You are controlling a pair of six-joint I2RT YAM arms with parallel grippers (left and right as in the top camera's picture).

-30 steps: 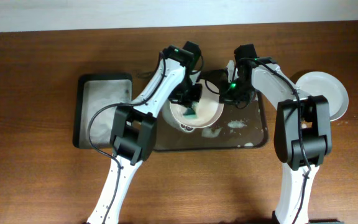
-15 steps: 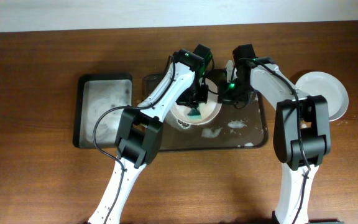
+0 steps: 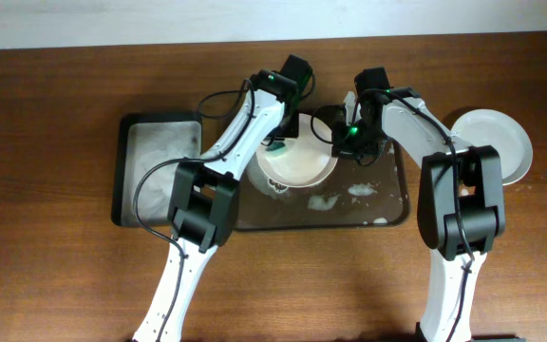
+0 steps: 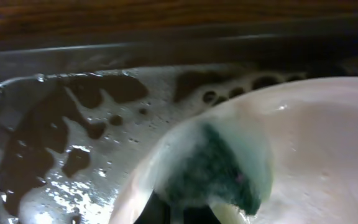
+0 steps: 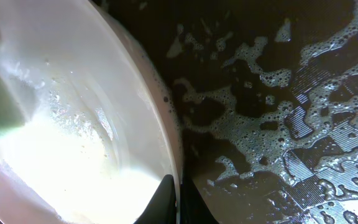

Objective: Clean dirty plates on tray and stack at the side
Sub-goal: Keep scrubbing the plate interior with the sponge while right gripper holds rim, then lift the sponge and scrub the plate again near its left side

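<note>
The left gripper (image 4: pixel 182 214) is clenched on a soapy green sponge (image 4: pixel 219 168), pressed against the round white plate (image 3: pixel 304 166) near its 10 o'clock edge. The right gripper (image 5: pixel 179 200) pinches that plate's rim at about 2 o'clock. The plate sits over the 9 o'clock half of the foamy dark grey rectangular tray (image 3: pixel 387 204). A second white plate (image 3: pixel 497 142) lies on the brown wooden table (image 3: pixel 55 95) at the tray's 3 o'clock, and a smaller black tray (image 3: pixel 155 176) at its 9 o'clock.

Black tray (image 3: pixel 119 171) (foamy), green sponge (image 4: pixel 219 165), wooden table (image 3: pixel 55 275).

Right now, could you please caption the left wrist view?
Left gripper presses a green sponge against a soapy white plate above the tray.
</note>
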